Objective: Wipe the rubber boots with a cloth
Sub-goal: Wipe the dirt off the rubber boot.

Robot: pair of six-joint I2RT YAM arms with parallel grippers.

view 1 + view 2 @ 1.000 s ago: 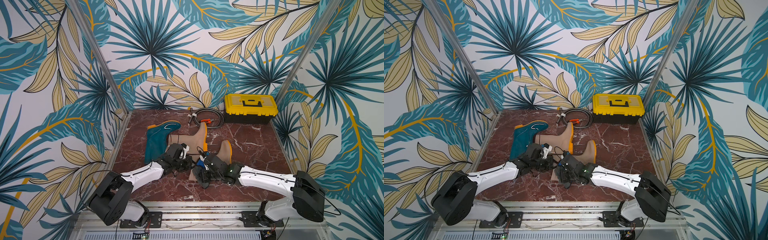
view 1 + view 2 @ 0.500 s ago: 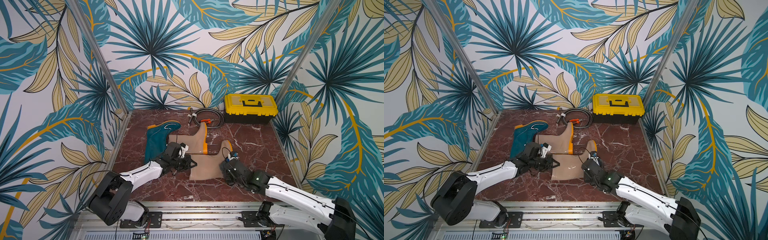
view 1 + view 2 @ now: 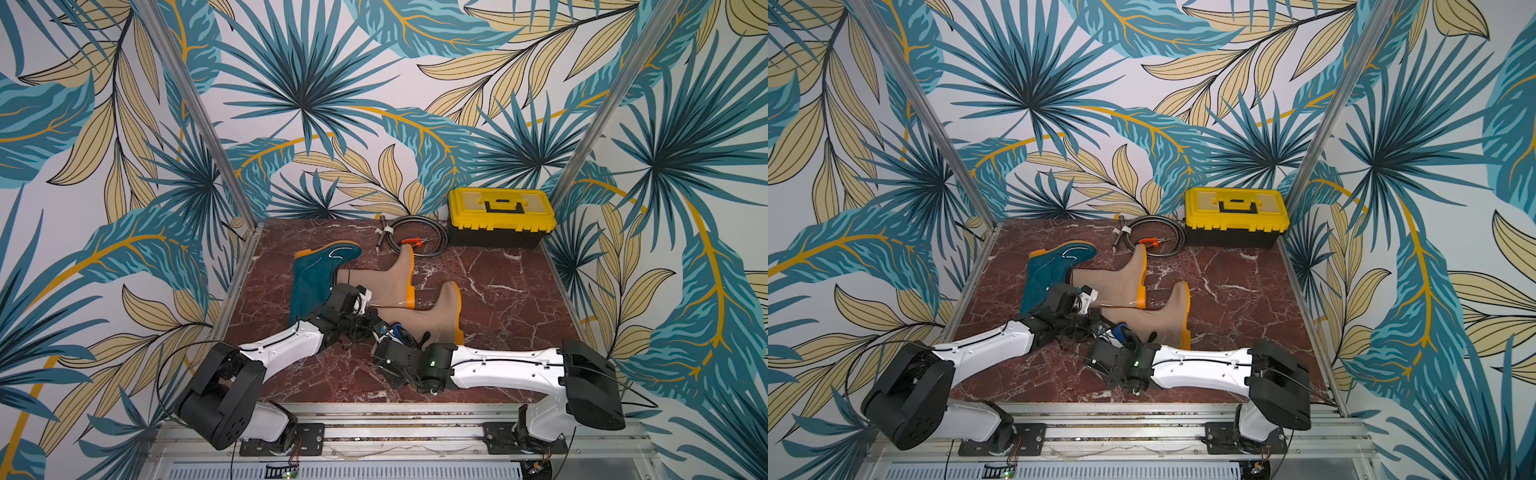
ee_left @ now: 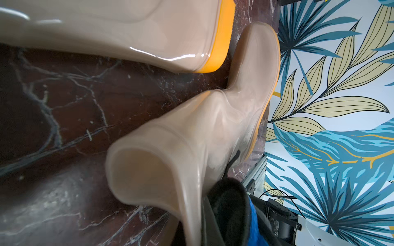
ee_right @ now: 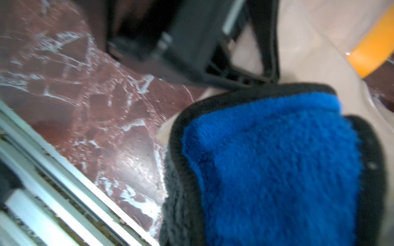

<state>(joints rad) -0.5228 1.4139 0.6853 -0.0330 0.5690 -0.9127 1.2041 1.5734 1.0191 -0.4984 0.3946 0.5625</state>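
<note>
My right claw (image 3: 392,336) is closed on the cloth (image 5: 277,159), a fluffy blue towel with a black edge. The cloth lies against the shaft of the near tan boot (image 3: 442,316), close to its open top. My left claw (image 3: 362,322) is also closed, right at that boot's open rim; I cannot tell whether it pinches the rubber. This boot lies on its side on the red-brown marble worktop (image 3: 503,291), with its orange sole facing the right wall. Just behind it lies the second tan boot (image 3: 384,278), its heel just beside the first boot's toe. The dark teal boot (image 3: 313,278) lies to the left, its foot toward the back wall. Along that wall sit a coiled hose (image 3: 419,235), orange-handled pliers (image 3: 411,242) and a yellow toolbox (image 3: 500,216).
</note>
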